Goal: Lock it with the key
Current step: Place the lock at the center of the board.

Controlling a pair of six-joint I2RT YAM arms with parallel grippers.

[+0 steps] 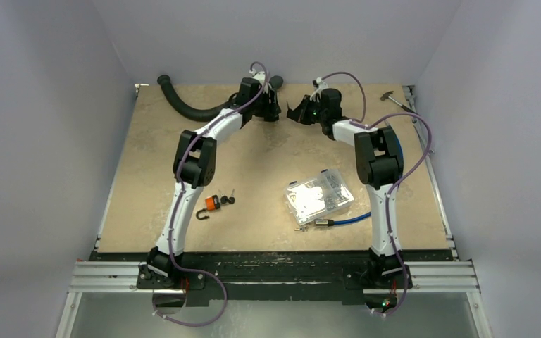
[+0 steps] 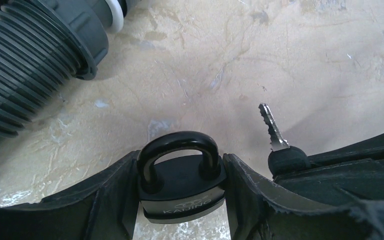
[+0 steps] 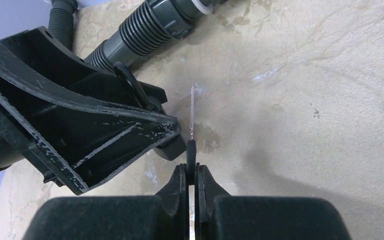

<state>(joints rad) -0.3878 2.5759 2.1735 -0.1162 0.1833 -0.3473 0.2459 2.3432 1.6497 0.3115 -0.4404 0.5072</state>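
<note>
The step in hand looks like parting the key [image 2: 271, 126] from the black padlock [image 2: 182, 189], which is shut, with the key just drawn out; the left gripper [image 2: 181, 167] clamps the padlock's body between its two fingers at the bottom centre of the left wrist view, shackle pointing up the frame with both legs seated in the body; the right gripper [image 3: 192, 174] is closed tight on the key's black head, the blade standing out from its tips toward the top of the right wrist view; in the left wrist view the key sits just beside the padlock, to its right and apart from it, blade roughly parallel to the shackle; the keyhole is not visible, presumably on the face opposite the shackle; the next move likely calls for setting down and letting go of the padlock, then the key; both are held over the table [image 2: 260, 45], near the ribbed hose [image 2: 25, 55] at upper left.
</note>
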